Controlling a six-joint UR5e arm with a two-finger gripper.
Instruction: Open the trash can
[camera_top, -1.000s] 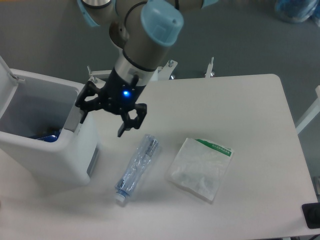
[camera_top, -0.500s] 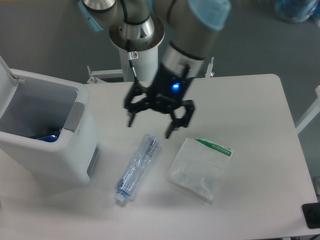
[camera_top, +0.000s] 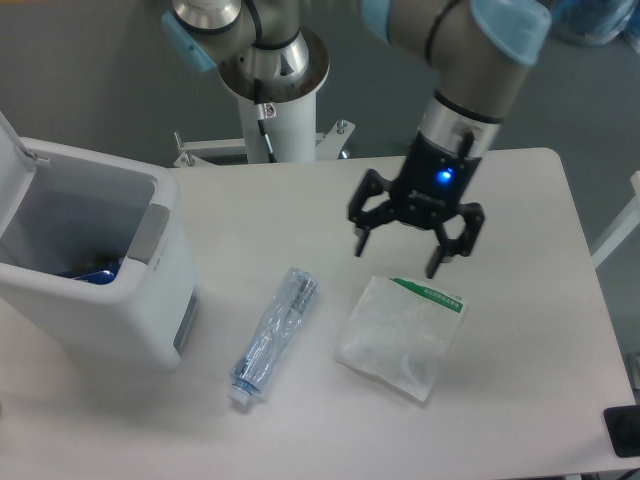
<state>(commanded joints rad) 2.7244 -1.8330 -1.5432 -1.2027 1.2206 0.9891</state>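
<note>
the trash can (camera_top: 95, 290) is seen at the table's (camera_top: 520, 400) left edge with its lid raised and something blue inside. the gripper (camera_top: 398, 258), fingers spread, is held above a white packet (camera_top: 400, 335) mid-table; a plastic bottle (camera_top: 272, 335) lies between packet and can.

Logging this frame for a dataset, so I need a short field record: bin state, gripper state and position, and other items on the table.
bin: large white plastic trash can, left of table, lid up, blue item inside
gripper: black two-finger gripper, open, empty, above the packet's upper edge
bottle: clear plastic bottle, lying flat, cap toward the front
packet: white tissue packet with green stripe, flat
table: white table
</note>
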